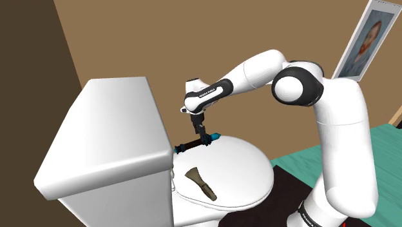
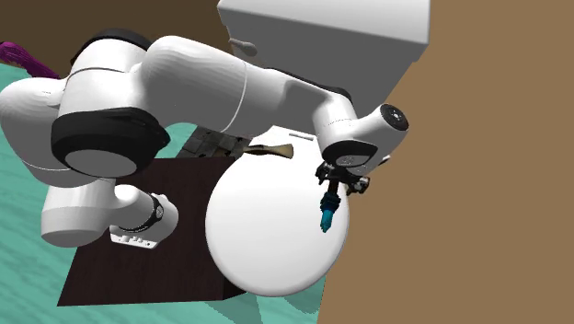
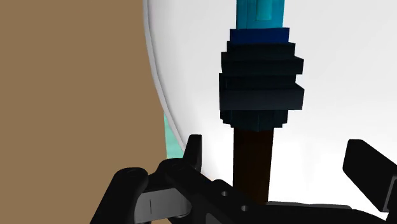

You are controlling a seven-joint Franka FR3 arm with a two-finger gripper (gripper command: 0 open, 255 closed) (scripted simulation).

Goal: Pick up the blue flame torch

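The flame torch (image 1: 193, 142) lies on the white toilet lid (image 1: 241, 171) close to the tank, a black body with a blue band and a cyan tip (image 1: 214, 136). My gripper (image 1: 205, 137) is down over its middle, pointing at the lid. In the wrist view the torch's dark shaft (image 3: 254, 159) and ribbed black collar (image 3: 261, 86) run between my fingers, which stand apart on either side without touching it; the gripper (image 3: 275, 156) is open. In the second exterior view the torch's cyan tip (image 2: 326, 217) sticks out past the gripper (image 2: 333, 191), near the brown wall.
A brownish brush-like tool (image 1: 200, 182) lies on the lid nearer the front. The white tank (image 1: 109, 129) rises just behind the torch. A brown wall (image 2: 478, 184) runs close beside the toilet. A dark mat (image 2: 138, 267) and teal floor (image 1: 380, 145) lie below.
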